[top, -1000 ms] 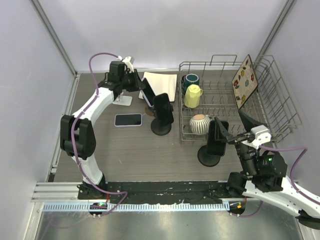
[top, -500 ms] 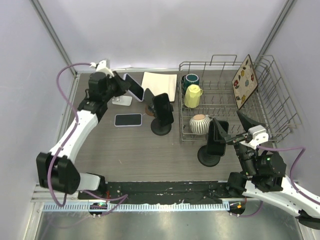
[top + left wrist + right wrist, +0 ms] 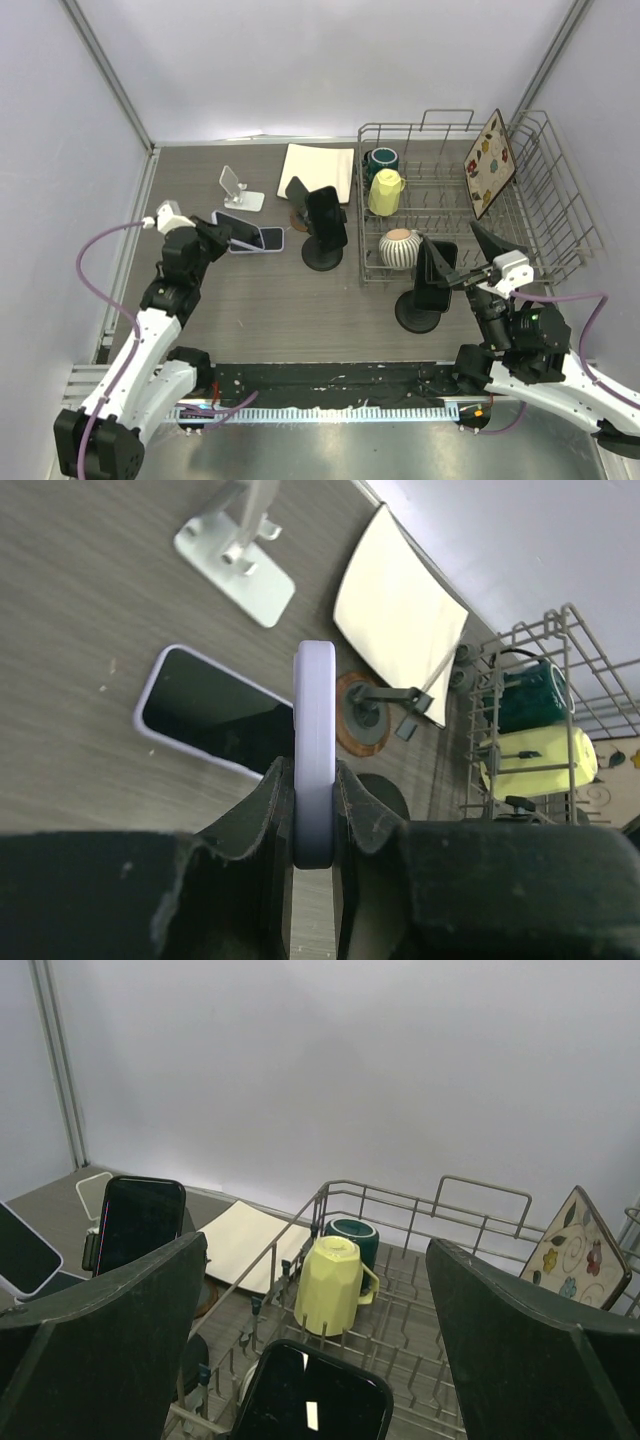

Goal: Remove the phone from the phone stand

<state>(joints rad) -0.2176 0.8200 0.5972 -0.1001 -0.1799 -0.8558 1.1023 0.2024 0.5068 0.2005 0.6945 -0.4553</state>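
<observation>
Two fingers (image 3: 262, 810) of left gripper (image 3: 313, 780) pinched tight on lavender phone (image 3: 313, 700), held edge-on over the bench (image 3: 300, 300) toward its left edge, well clear of the silver phone stand (image 3: 235, 565). Stand bare and upright near the far-left corner. Just beside the held phone, flat on the bench, screen up: second phone (image 3: 215, 712). Right gripper (image 3: 462, 258) spread wide, nothing in it, toward the near-right corner, close by a dark phone (image 3: 432, 272) propped on a round black stand (image 3: 415, 318). At the far-right corner: wire dish rack (image 3: 420, 127) with yellow mug (image 3: 384, 190).
</observation>
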